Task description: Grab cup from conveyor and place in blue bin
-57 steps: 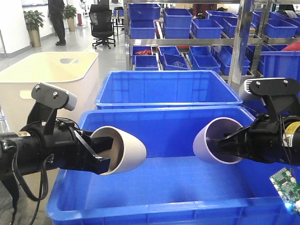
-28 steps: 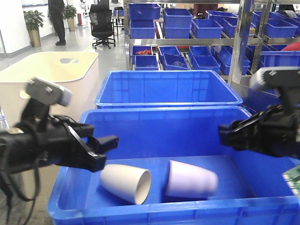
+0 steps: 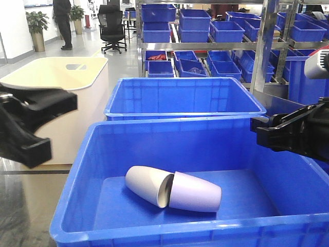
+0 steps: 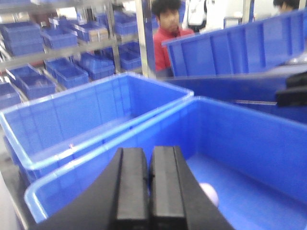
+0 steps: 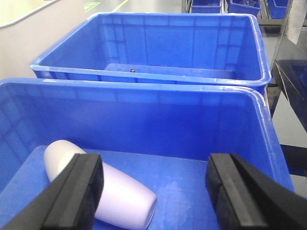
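Two cups lie on their sides on the floor of the near blue bin (image 3: 77, 170), both well below its rim. The white cup (image 3: 146, 186) has its closed base toward the bin's left wall and its open mouth toward the right and slightly toward the front. The lilac cup (image 3: 195, 192) lies just to the right of it, its long axis running roughly left to right, its rounded base pointing toward the right wall and its mouth end up against the white cup's mouth, so the two touch end to end and form one shallow line across the middle of the floor.

From the right wrist view both of the cups are in sight, low at the left, the white one's base toward the far left corner and the lilac one's base nearer the camera.

The left gripper (image 3: 31, 126) is off to the left of the bin, outside its wall and above rim height; its fingers (image 4: 163, 187) are pressed together with nothing between them. The right gripper (image 5: 153, 189) sits above the bin's right side, its fingers (image 5: 79, 184) spread wide apart and empty.

A second blue bin (image 3: 185, 98) stands directly behind the first, touching or nearly touching its back rim. A cream tub (image 3: 67, 82) stands at the left, and shelves of small blue bins (image 3: 205, 25) fill the background.
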`<state>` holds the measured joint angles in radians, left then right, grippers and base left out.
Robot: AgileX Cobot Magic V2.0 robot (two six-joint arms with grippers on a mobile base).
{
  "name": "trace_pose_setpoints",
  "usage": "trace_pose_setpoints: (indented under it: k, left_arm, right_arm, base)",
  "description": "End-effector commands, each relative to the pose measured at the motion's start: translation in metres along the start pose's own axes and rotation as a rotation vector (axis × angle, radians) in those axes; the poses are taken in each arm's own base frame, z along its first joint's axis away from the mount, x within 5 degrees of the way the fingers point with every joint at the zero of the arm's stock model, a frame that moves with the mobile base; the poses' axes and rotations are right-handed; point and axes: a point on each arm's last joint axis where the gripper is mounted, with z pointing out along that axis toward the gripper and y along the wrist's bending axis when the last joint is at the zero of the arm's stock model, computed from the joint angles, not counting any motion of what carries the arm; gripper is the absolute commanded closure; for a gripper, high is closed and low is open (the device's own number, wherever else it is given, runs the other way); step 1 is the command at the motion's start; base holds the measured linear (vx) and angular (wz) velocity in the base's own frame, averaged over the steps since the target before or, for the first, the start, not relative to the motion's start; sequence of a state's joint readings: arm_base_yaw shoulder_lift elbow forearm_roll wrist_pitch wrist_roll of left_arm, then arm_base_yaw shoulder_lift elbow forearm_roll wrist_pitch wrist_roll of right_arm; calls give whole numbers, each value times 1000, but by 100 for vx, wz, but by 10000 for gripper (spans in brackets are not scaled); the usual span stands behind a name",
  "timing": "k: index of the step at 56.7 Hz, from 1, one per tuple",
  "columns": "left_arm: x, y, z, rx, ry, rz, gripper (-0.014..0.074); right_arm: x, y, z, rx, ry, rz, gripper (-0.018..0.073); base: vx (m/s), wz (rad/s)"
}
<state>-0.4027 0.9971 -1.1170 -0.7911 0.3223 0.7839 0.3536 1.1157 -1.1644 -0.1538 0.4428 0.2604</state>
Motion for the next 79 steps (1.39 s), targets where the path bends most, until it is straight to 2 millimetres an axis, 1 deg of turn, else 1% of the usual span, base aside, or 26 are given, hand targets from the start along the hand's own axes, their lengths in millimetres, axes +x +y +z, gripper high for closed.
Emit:
trace_pose_setpoints:
  k: [1,8,39,47,49,53,59,63,68,71,72,75,76,79]
  left_arm:
    - [-18,-1,-12,-24,-96,-17,548]
    - [-18,-1,-10,-24,-93,-18,606]
    - [-16,0,-8,-24,-85,-20,604]
    - [-6,2,-8,-52,-78,-33,603]
    - [1,4,-9,-67,-75,-55,603]
    - [15,5,-18,-104,-81,-109,603]
    - [45,5,-43,-167,-92,-170,603]
    - [68,5,-60,-209,-111,-169,603]
    - [94,2,-83,-237,-167,-167,603]
    - [104,0,-95,-248,-223,-158,603]
    - [111,0,-97,-254,-225,-157,603]
    - [123,0,-109,-279,-285,-137,603]
    - [132,1,-113,-293,-299,-137,603]
    - [149,1,-123,-327,-331,-140,603]
  right_arm:
    - [-19,2,-12,-19,-128,-14,41]
    - [-19,2,-12,-19,-128,-14,41]
    - [-19,2,-12,-19,-128,-14,41]
    - [-19,2,-12,-19,-128,-14,41]
    - [-19,2,-12,-19,-128,-14,41]
    - [-19,2,-12,-19,-128,-14,41]
    - [-19,2,-12,-19,-128,-14,41]
    - [-19,2,-12,-19,-128,-14,41]
    - [-19,2,-12,-19,-128,-14,41]
    - [-19,2,-12,-19,-128,-14,41]
    - [-19,2,-12,-19,-128,-14,41]
    - [-19,2,-12,-19,-128,-14,41]
    - [-19,2,-12,-19,-128,-14,41]
    - [-19,2,-12,-19,-128,-14,41]
  base:
    - [0,0]
    - [0,0]
    - [0,0]
    - [0,0]
    - [0,0]
    - [0,0]
    - [0,0]
    - [0,0]
    - [0,0]
    - [0,0]
    - [0,0]
    - [0,0]
    - [0,0]
    - [0,0]
